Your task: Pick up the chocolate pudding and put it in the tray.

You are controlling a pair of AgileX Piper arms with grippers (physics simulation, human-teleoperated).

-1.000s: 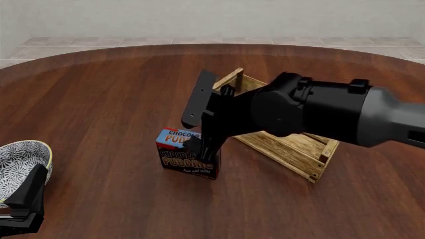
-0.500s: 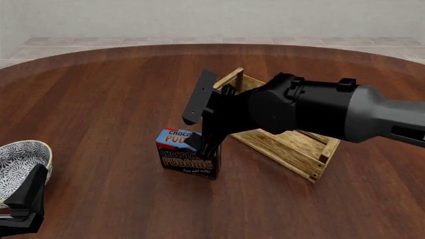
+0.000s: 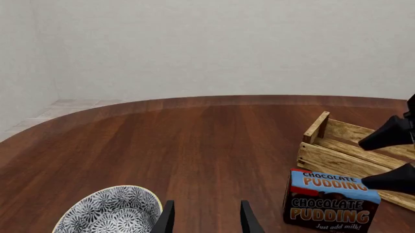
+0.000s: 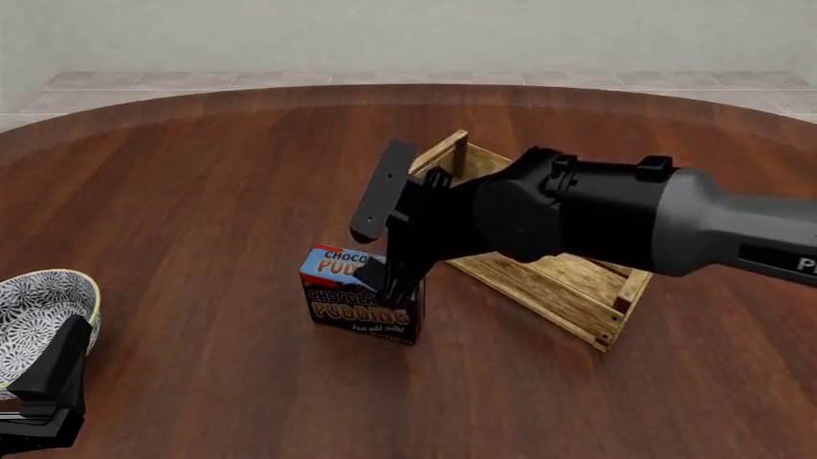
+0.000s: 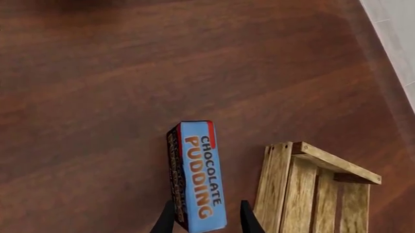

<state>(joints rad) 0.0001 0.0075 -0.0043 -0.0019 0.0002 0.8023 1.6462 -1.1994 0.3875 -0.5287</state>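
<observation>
The round dark-wood counter (image 4: 191,191) fills the front view. At frame centre the right gripper (image 4: 398,277) reaches down over the one small blue-topped, brown-fronted chocolate pudding carton (image 4: 358,295); its jaws stand slightly apart astride the carton's near end, contact unclear. Just right lies one light-wood slatted tray (image 4: 562,287), partly hidden by the arm. One patterned round bowl (image 4: 38,316) is cut off at lower left, beside the left gripper (image 3: 204,221), jaws parted and empty.
</observation>
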